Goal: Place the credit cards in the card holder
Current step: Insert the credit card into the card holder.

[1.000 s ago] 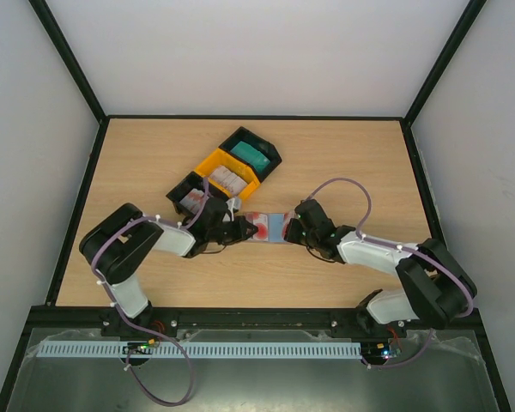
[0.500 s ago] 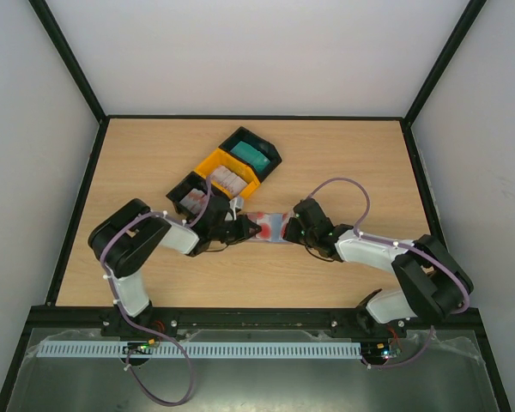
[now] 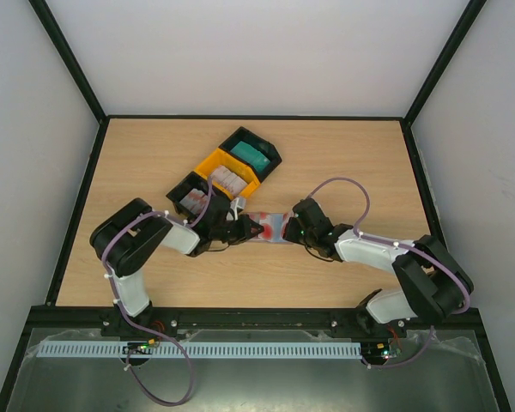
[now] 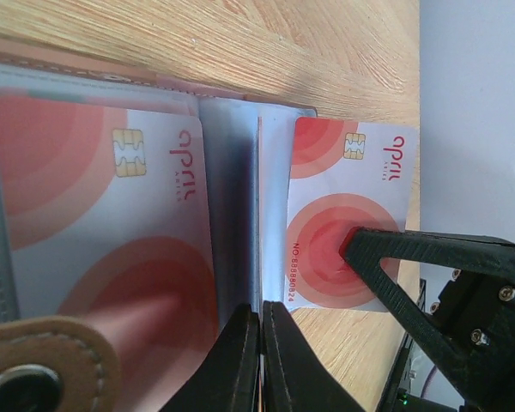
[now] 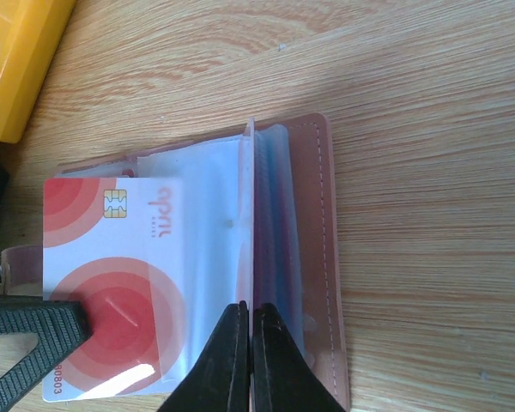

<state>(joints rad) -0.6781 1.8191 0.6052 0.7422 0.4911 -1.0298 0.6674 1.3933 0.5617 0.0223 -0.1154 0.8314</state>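
Left claw [image 4: 259,314], right claw [image 5: 251,314] each clamp card holder [image 5: 319,257]; red-white card [image 4: 343,176] between them.

Light wood-grain desk [image 3: 343,154], enclosed on three sides by plain white walls [image 3: 257,51] in a black frame [image 3: 71,64]. White slotted rail [image 3: 206,350] along near edge. Even lighting.

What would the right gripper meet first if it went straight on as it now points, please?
Probably the open pinkish-brown leather card holder, whose pale pockets lie ahead of the right gripper; depth is unclear.
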